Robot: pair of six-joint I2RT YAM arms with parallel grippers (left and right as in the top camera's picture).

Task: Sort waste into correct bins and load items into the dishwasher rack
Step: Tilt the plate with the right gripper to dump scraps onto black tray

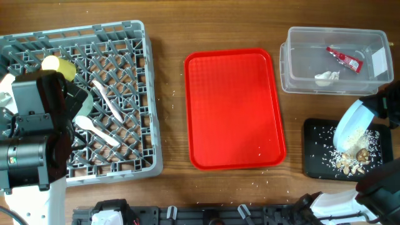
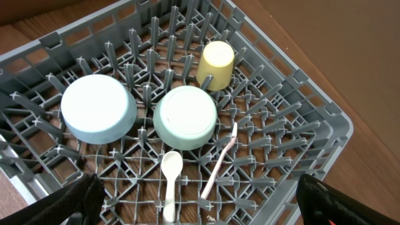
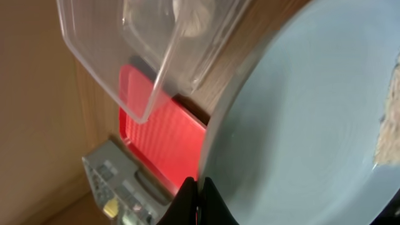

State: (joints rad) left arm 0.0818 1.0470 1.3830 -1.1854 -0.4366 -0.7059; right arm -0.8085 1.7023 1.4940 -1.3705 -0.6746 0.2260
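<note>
The grey dishwasher rack sits at the left. In the left wrist view it holds two mint bowls upside down, the yellow cup, the white spoon and the fork. My left gripper hovers open above the rack. My right gripper is shut on the rim of the light blue plate, which is tilted over the black tray. Food scraps lie in that tray. The clear tub holds the red wrapper and the tissue.
The flat red tray lies bare in the middle, between the rack and the bins. A few crumbs dot the wooden table near its front edge. A black frame runs along the table's near edge.
</note>
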